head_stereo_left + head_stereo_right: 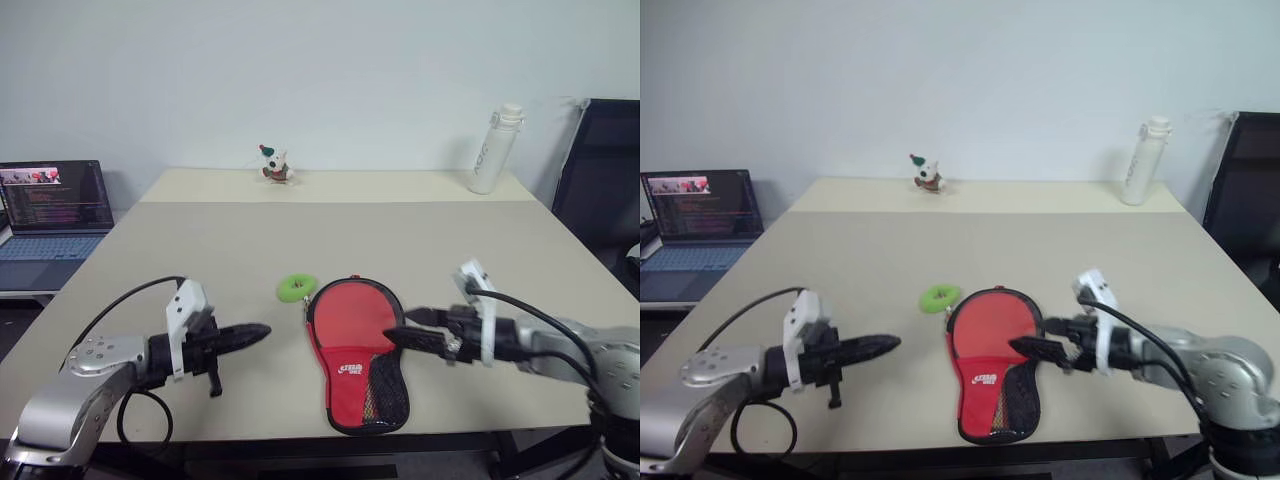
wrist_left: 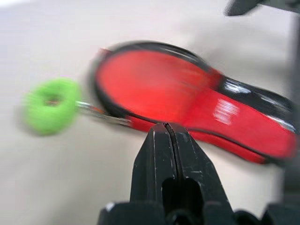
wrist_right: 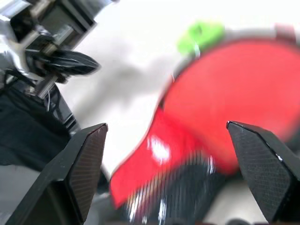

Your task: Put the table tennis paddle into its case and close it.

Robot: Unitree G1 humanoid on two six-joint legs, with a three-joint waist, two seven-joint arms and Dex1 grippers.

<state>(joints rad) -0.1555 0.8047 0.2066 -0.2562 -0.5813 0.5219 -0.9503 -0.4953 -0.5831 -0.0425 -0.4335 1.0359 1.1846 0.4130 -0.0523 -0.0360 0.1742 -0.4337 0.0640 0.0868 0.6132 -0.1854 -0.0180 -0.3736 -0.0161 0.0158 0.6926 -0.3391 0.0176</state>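
Note:
The case point(image 1: 355, 375) lies flat near the table's front edge, red side up, with its white logo and black mesh at the near end. Its round far half point(image 1: 348, 312) is smooth red with a black rim. I cannot tell whether that red is the paddle's rubber or the case's cover, so the paddle is hidden or cannot be told apart. My right gripper point(image 1: 405, 328) hovers open over the case's right edge at its neck, holding nothing. My left gripper point(image 1: 262, 331) is shut and empty, left of the case and pointing at it. In the left wrist view the case point(image 2: 187, 101) lies just beyond the fingertips point(image 2: 159, 140).
A small green ring point(image 1: 296, 287) lies by the case's far left edge, linked to it by a short chain. A laptop point(image 1: 55, 210) stands off the table's left side. At the far edge are a small figurine point(image 1: 275, 165) and a white bottle point(image 1: 495, 150). A black chair point(image 1: 605, 170) stands at the right.

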